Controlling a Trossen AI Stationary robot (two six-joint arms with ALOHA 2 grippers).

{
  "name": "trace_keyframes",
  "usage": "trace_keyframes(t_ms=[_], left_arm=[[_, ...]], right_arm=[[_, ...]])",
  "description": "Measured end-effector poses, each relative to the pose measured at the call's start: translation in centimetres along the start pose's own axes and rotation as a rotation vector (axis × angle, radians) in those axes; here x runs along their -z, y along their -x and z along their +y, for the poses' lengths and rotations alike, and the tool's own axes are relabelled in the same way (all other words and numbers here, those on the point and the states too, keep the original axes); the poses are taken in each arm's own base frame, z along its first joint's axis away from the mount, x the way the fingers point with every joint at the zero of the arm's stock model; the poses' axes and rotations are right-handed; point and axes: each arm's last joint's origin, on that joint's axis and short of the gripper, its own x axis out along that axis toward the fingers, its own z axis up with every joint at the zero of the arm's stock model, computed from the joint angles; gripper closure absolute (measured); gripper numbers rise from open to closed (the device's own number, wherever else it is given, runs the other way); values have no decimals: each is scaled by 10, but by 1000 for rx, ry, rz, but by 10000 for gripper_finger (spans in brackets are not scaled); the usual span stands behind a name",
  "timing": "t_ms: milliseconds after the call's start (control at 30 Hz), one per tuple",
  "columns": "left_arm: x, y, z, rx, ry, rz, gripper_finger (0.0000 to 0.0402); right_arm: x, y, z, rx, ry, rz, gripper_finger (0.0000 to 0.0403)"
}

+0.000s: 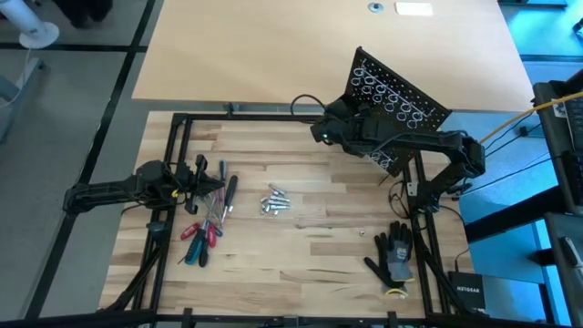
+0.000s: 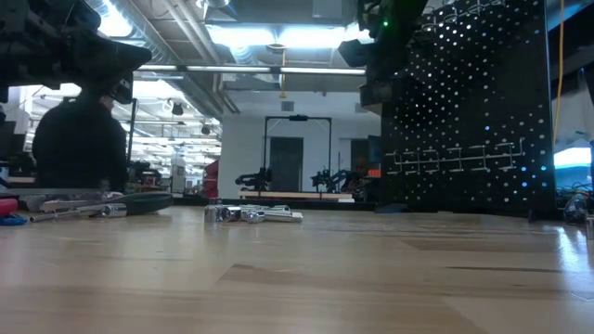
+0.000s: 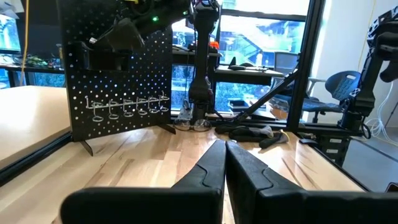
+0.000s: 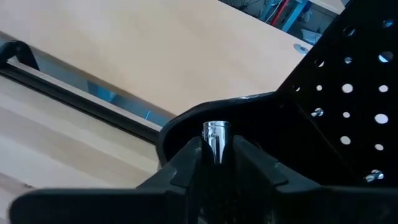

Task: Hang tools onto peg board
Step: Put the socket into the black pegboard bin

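Right gripper (image 4: 216, 163), clamped on an upright silver bit (image 4: 216, 142), hovers just beside the peg board (image 1: 398, 100) at the tabletop's far right corner. Left gripper (image 3: 224, 163), fingers together, waits near the tools (image 1: 208, 223) at the left edge.

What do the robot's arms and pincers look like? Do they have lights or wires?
Both arms are dark, nearly black, built from chunky jointed pieces. The right arm has a small green light near its wrist and black cables trailing by its base. The left arm is the same dark colour. The left pincer has two smooth black fingers tapering to slim tips.
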Motion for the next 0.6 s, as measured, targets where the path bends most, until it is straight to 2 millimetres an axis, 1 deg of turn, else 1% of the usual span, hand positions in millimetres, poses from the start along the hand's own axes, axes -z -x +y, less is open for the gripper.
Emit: trace_keyframes(t_ms=[200,300,433,600], left_arm=[[0,0,0,0,0,0,400],[0,0,0,0,0,0,400],[0,0,0,0,0,0,400],[0,0,0,0,0,0,400]], right_arm=[[0,1,0,-6,8,1,260],[-2,4,-3,-15,9,-5,242],[-4,18,-4,-69,8,-23,236],[-3,47,-2,-157,26,-62,236]])
